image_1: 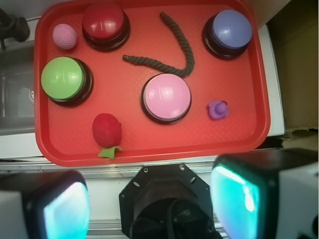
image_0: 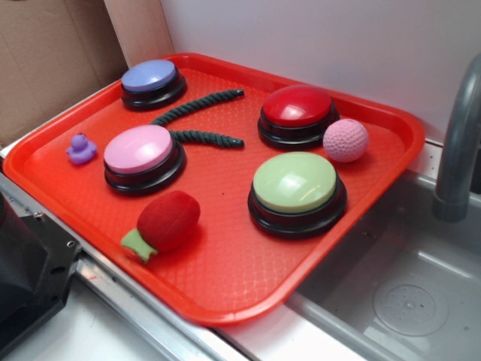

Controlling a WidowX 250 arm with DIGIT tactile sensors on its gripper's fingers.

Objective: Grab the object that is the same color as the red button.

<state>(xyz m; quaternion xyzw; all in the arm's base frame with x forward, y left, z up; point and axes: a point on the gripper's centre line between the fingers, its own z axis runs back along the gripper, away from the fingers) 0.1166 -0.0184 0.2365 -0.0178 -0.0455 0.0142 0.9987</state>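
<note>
Your gripper (image_1: 149, 204) hung open above the tray (image_1: 149, 147), fingers (image_1: 62, 209) spread. The strawberry (image_1: 106, 129) lay beside the pink button (image_1: 166, 97), well apart from the red button (image_1: 103, 21).

You've got the plush strawberry (image_0: 167, 222) near the tray's (image_0: 225, 289) front edge, just beside the pink button (image_0: 143, 158); red button (image_0: 298, 114) sits toward the back edge, close to the pink ball (image_0: 346, 140).
</note>
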